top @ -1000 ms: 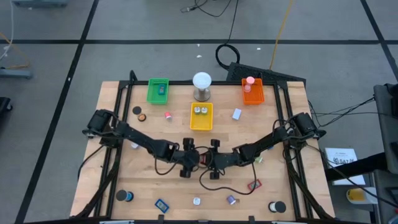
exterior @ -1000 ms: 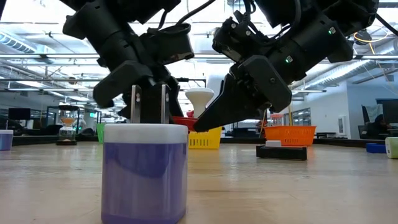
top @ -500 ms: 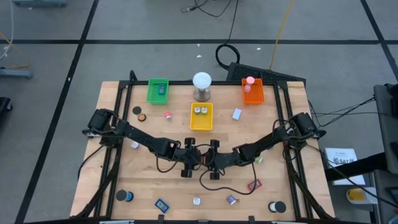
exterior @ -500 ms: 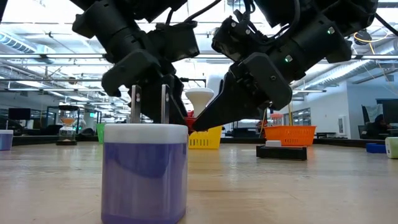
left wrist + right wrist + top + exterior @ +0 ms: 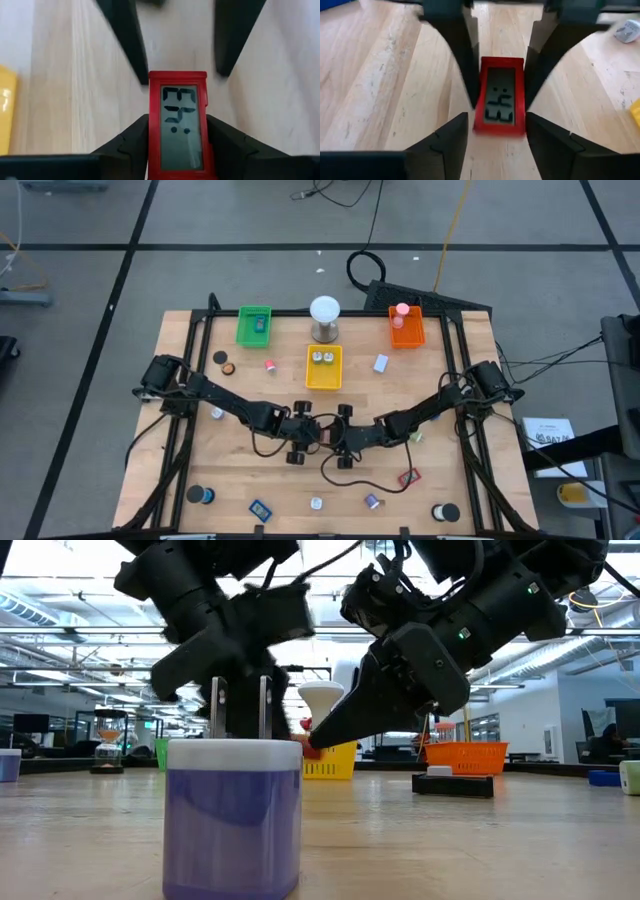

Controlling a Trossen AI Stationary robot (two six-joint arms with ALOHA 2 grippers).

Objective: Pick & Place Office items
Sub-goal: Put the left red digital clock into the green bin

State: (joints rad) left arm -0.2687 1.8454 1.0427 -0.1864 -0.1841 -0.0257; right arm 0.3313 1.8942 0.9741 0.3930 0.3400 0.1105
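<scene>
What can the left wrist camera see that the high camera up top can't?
Only the left wrist view shows the dark digits on the red timer screen, clamped in the left gripper. Only the high view shows the green tray, orange tray and white-domed cylinder. Both show the yellow tray and wooden table.

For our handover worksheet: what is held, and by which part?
Left gripper clamps the red timer by its long sides; right gripper open around it.
</scene>
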